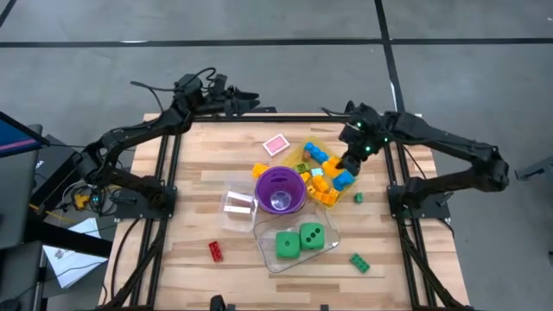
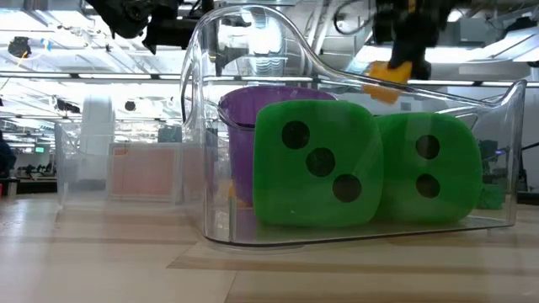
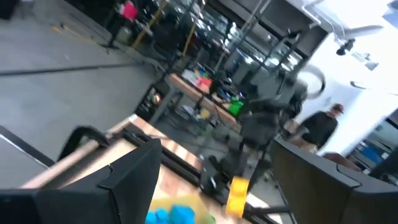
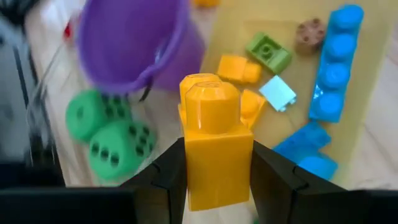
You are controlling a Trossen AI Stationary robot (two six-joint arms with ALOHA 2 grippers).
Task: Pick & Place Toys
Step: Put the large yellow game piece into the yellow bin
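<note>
Toys of many colours are lying scattered over the wooden table [image 1: 199, 173]. An orange brick [image 4: 216, 149], a tall smooth block with round studs on top, is sitting clamped between the two dark fingers of the right gripper [image 4: 217, 171], which is hanging above the yellow tray [image 1: 313, 145] toward the table's far right. In that tray, blue bricks [image 4: 336, 68], a green brick [image 4: 268, 52], a small brown piece [image 4: 310, 34], a pale blue tile [image 4: 278, 93] and more orange pieces [image 4: 237, 68] are lying loose, several of them touching. Two green dice [image 1: 300, 239], rounded at the corners and marked with black dots, are sitting side by side inside a clear tub [image 1: 270, 257] near the front edge; in the low view they are filling most of its width. A purple cup [image 1: 281, 190] is standing upright between the tub and the tray, just beside both. A second, smaller clear tub [image 1: 238, 205] is standing left of the cup.

Outlying pieces are marking the open room: a red brick [image 1: 215, 250] is lying alone on bare wood at the front left, a green brick [image 1: 359, 263] near the front right corner, a smaller green bit [image 1: 359, 198] by the right edge, and a pink piece [image 1: 276, 144] toward the far edge. The table's left half is showing bare boards between a few things.

Left gripper [image 3: 211, 180] is waiting off the table's far left corner, its fingers spread apart and holding nothing.
</note>
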